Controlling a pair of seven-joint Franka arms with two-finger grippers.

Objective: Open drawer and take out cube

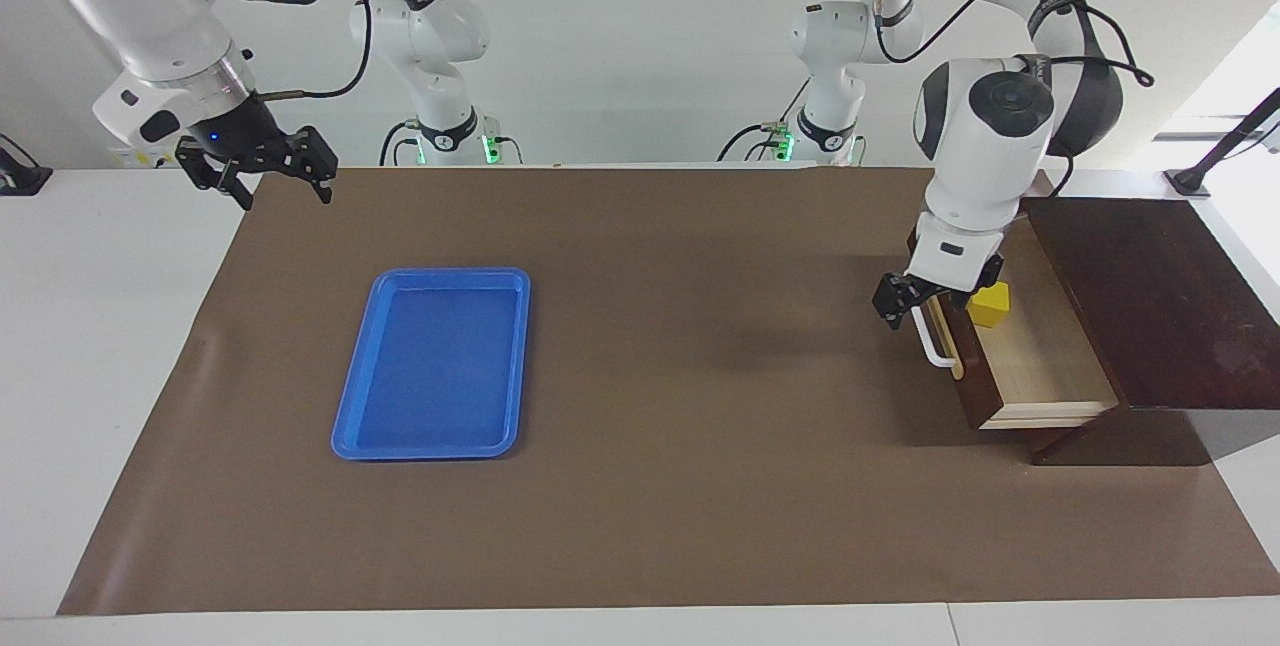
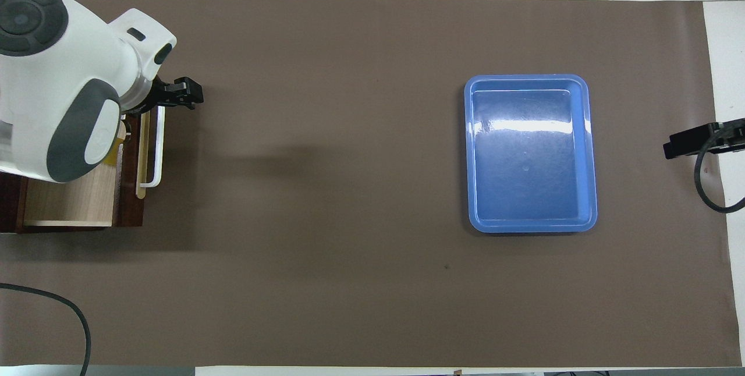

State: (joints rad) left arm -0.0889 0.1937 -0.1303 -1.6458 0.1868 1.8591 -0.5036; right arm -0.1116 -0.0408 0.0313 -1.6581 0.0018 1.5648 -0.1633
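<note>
The dark wood drawer (image 1: 1050, 356) stands pulled out of its box (image 1: 1150, 296) at the left arm's end of the table, pale inside showing. The yellow cube (image 1: 989, 305) sits in the drawer, close to its front panel. My left gripper (image 1: 938, 288) is open and hovers above the drawer front at the end of the white handle (image 1: 935, 341) nearer to the robots, one finger outside, one by the cube. In the overhead view the left arm covers most of the cube (image 2: 114, 153) and drawer (image 2: 70, 201). My right gripper (image 1: 262, 171) is open and empty, and waits raised.
A flat blue tray (image 1: 350, 406) lies empty on the brown mat (image 1: 700, 376), toward the right arm's end; it also shows in the overhead view (image 2: 592, 160). The right gripper (image 2: 692, 140) hangs over the mat's edge beside the tray.
</note>
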